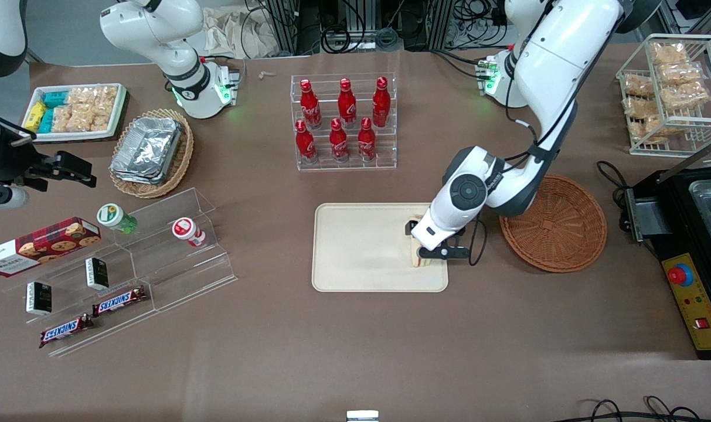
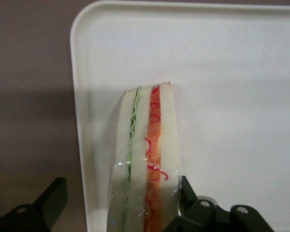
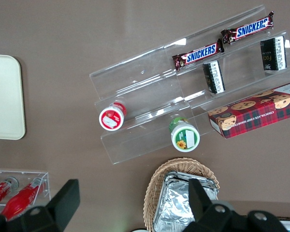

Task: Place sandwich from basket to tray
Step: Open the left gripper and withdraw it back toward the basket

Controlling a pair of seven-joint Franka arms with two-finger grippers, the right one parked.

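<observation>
The sandwich (image 1: pixel 416 259) stands on its edge on the cream tray (image 1: pixel 361 252), close to the tray rim nearest the reddish-brown basket (image 1: pixel 557 225), which holds nothing. My left gripper (image 1: pixel 425 240) is low over the tray, straddling the sandwich. In the left wrist view the wrapped sandwich (image 2: pixel 147 145) shows white bread with green and red filling and rests on the tray (image 2: pixel 222 72). The gripper (image 2: pixel 118 198) is open: one finger (image 2: pixel 186 195) is against the bread, the other finger (image 2: pixel 53 198) stands well apart from it.
A clear rack of red cola bottles (image 1: pixel 343 120) stands farther from the front camera than the tray. Toward the parked arm's end are a tan basket with foil containers (image 1: pixel 150 152), a clear stepped stand with snacks (image 1: pixel 126 275) and a white snack tray (image 1: pixel 74 111). A wire rack (image 1: pixel 669 97) and a black appliance (image 1: pixel 695 234) are at the working arm's end.
</observation>
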